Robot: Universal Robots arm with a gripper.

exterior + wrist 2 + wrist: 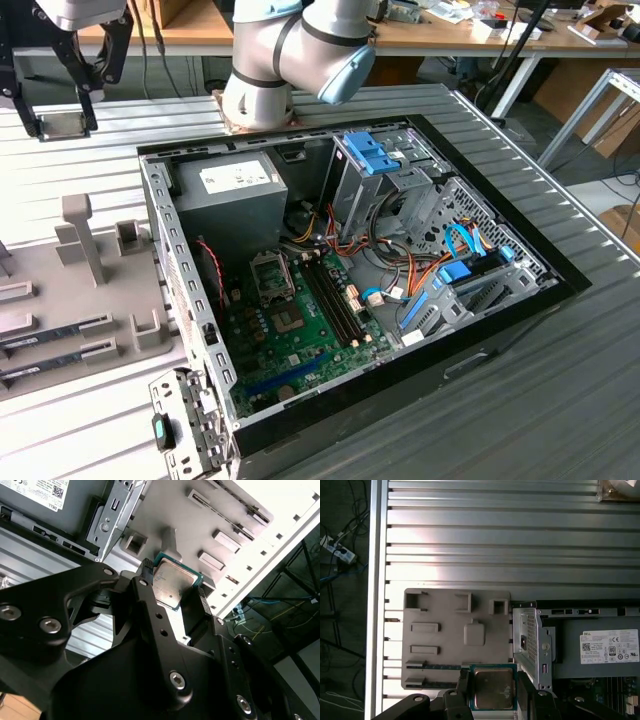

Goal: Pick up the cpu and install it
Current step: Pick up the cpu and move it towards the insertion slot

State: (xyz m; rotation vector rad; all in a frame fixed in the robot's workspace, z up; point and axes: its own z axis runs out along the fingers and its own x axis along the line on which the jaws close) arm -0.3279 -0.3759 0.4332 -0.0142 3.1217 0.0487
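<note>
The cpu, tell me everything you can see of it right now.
The cpu is a small, flat square chip with a dull silvery metal top on a green-edged base. The tool pinches it by two opposite edges, its metal face showing in both wrist views. It hangs in the air above the grey parts tray, touching nothing else.

cpu (492,689) in tool (493,680) | tray (40,280) at exterior view's left of case (183,270)

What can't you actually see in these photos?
- cpu: its two gripped sides, second wrist view, covered by the fingers of the gripper.
- Board: exterior view, too small to see the pins where the cpu fits.
- Arm: cut off by the exterior view's top edge.
</note>
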